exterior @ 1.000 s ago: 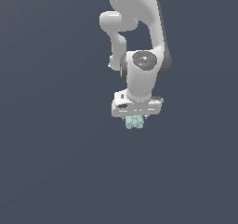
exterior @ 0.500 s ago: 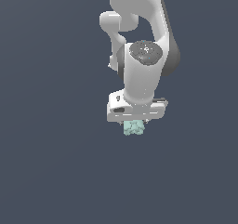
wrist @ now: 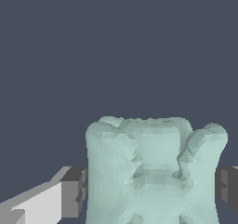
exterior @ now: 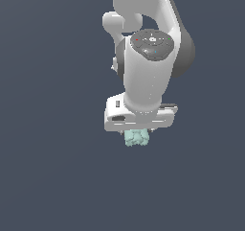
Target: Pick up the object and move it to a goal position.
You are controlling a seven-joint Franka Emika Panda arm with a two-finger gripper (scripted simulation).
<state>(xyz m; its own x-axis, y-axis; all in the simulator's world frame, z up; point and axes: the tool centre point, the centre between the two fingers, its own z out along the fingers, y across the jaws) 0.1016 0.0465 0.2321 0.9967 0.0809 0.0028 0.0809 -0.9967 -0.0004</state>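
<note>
The object (exterior: 136, 137) is a small pale mint-green knobbly block, sticking out just below the white hand of my gripper (exterior: 138, 133) in the exterior view, much narrower than the hand. In the wrist view the object (wrist: 153, 172) fills the space between my two grey fingertip pads (wrist: 74, 190), which press on both of its sides. The gripper is shut on it. The fingers themselves are hidden behind the hand in the exterior view.
The white arm (exterior: 148, 57) rises from the hand towards the top of the exterior view. Around it there is only a plain dark grey-blue surface (exterior: 48, 177).
The arm and hand have come closer to the exterior camera and a little lower in its view, with the object still held between the fingers.
</note>
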